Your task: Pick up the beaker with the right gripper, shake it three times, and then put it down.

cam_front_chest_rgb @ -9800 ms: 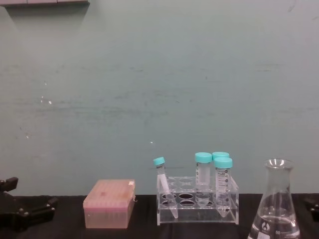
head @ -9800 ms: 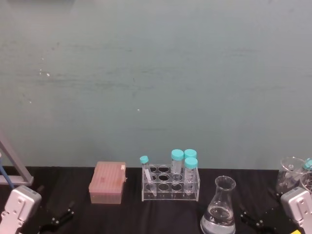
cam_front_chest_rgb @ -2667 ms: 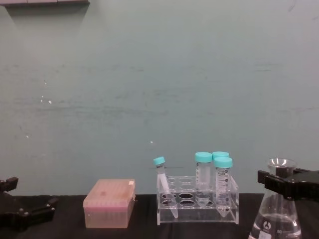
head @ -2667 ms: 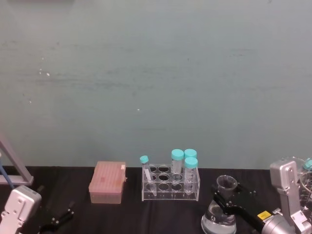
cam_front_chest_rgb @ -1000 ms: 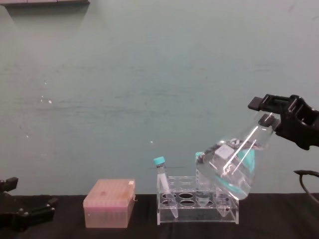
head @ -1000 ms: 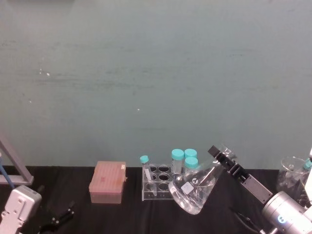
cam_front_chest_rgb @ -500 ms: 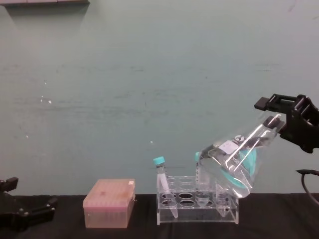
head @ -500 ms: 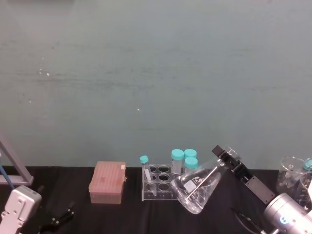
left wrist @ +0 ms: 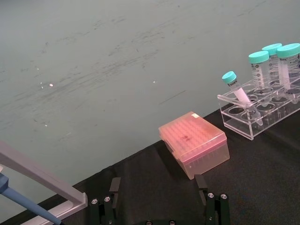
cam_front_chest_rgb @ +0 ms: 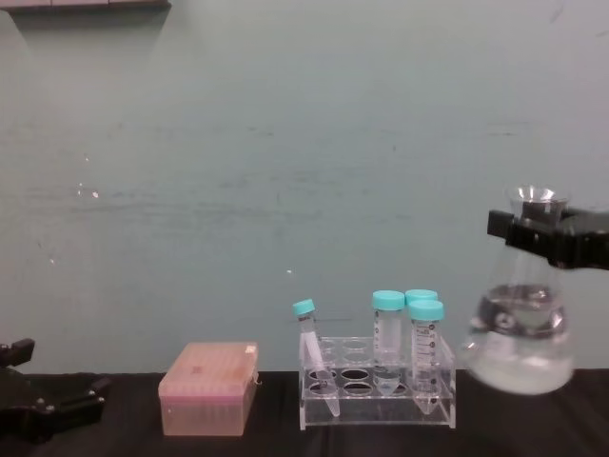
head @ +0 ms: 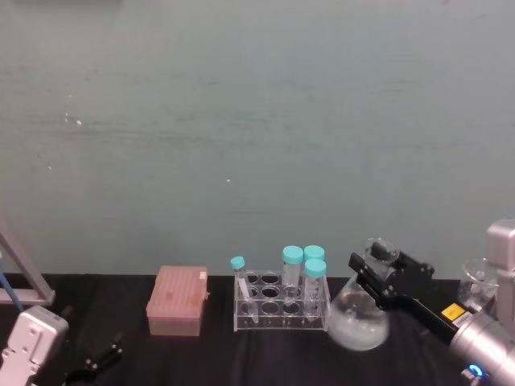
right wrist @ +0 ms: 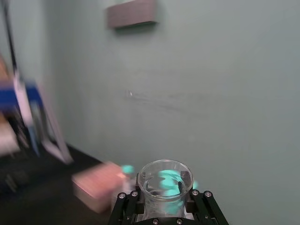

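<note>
Right of the tube rack (cam_front_chest_rgb: pixel 378 390), my right gripper (cam_front_chest_rgb: pixel 536 231) is clamped on the neck of the beaker (cam_front_chest_rgb: pixel 519 347), lifted and upright; the pick-up is done; I judge the shaking is perhaps unfinished and the putting down remains; my left gripper (left wrist: pixel 159 207) is parked far left of the rack, fingers apart.

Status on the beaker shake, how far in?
Done: pickup; the right gripper is clamped on the neck of the beaker, raised above its starting spot. In hand: shaking; it was tilted over the tube rack a second ago, upright now. Shake count unclear. Left: set it down on the table. The left gripper is parked, open.
</note>
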